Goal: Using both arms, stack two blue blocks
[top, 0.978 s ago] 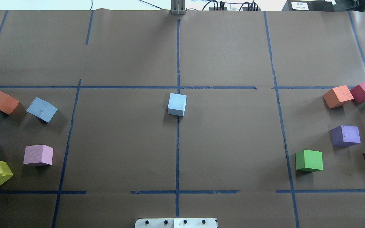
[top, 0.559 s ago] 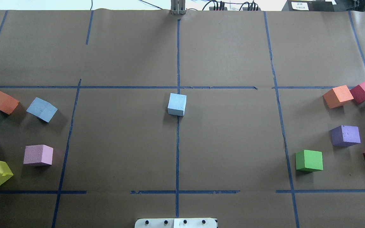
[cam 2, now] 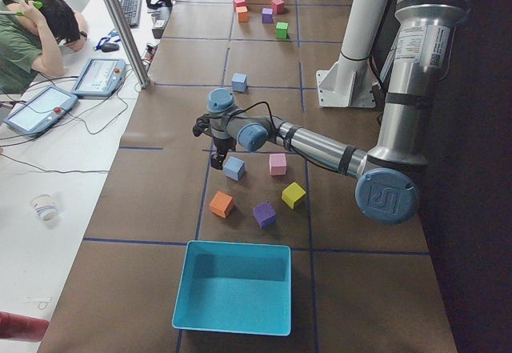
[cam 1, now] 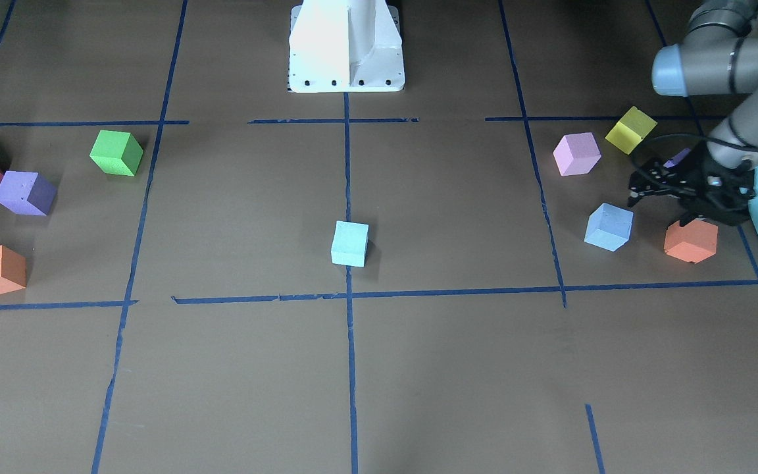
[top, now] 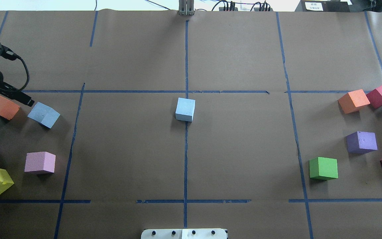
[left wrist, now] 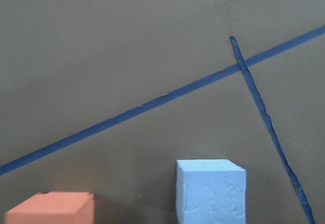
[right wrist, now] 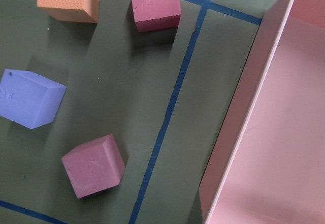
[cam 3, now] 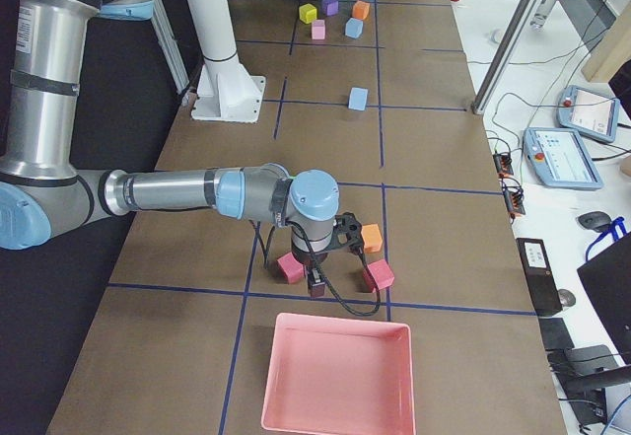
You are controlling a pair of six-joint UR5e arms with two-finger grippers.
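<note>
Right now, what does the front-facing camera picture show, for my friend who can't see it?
The left arm's end effector hangs close to a sky-blue block and an orange block on the picture's right. A pale cyan block sits alone mid-table.

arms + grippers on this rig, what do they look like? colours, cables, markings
Left arm and right arm: silver-grey tubes, light-blue joint caps; the left shows a white printed label and a logo on one cap. Left gripper and right gripper: black, with looping black cables.
</note>
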